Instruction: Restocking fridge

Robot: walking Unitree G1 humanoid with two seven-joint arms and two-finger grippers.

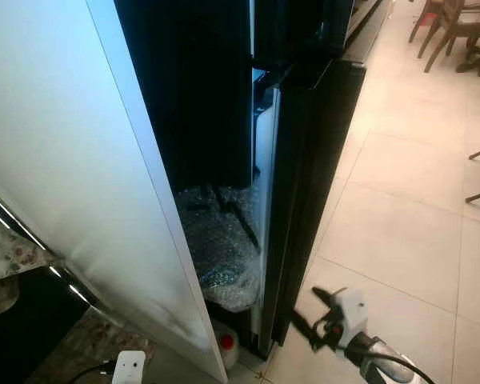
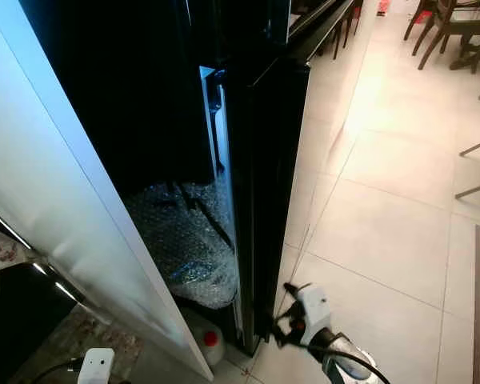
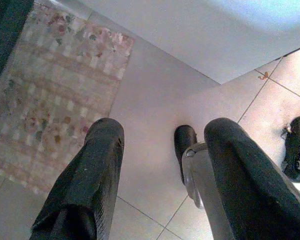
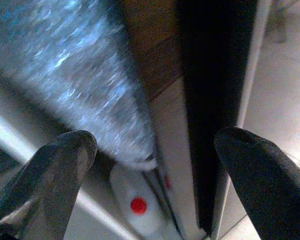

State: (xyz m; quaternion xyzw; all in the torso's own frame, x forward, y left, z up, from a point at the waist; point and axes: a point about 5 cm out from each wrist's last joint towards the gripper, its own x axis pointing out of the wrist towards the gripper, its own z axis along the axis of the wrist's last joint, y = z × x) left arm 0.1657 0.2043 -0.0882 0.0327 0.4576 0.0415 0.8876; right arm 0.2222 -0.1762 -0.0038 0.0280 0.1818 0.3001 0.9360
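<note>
A tall black fridge stands ahead with its narrow black door ajar. A wide white panel, seemingly an open door, leans in from the left. In the dark gap between them lies a bundle of bubble wrap, and under it a white bottle with a red cap. My right gripper is open low beside the foot of the black door; in the right wrist view the door's edge runs between its spread fingers. My left gripper hangs open over the floor.
Pale floor tiles stretch away to the right. Wooden chairs stand at the far right. A patterned rug lies on the floor to my left, beside a dark cabinet.
</note>
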